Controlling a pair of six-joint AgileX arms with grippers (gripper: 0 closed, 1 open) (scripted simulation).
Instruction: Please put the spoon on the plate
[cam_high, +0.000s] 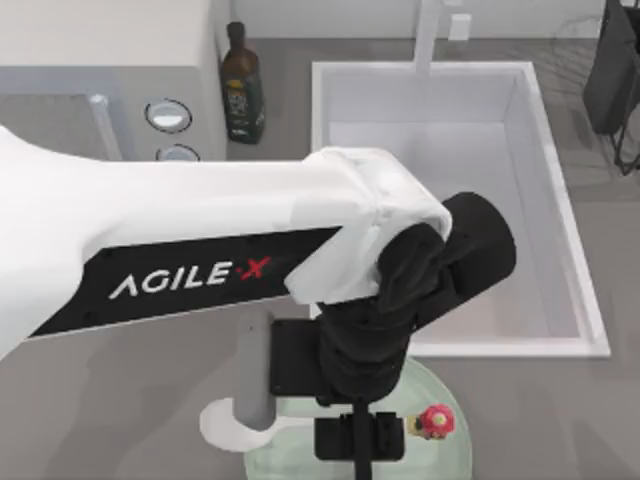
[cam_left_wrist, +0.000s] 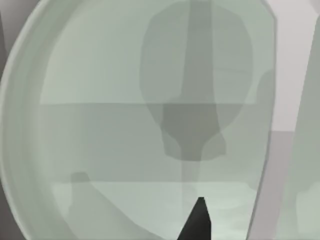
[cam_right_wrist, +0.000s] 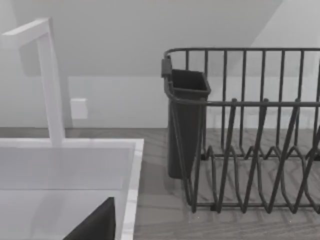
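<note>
My left arm reaches in from the left edge of the top view and covers most of the middle of the frame, so much of the worktop beneath it is hidden. My left gripper hangs over the plate at the bottom centre of the frame, and it is clenched on the spoon. The plate itself is cut off by the bottom edge, with only its upper arc showing. The spoon is held in my left gripper above the plate, its white bowl sticking out to the left past the rim; its handle is partly hidden behind a grey part of my arm. The small red and yellow piece over the plate is the end of the spoon's handle. In the left wrist view the plate lies very close, shadowed. The right wrist view looks at the sink, the faucet and a dark dish rack.
</note>
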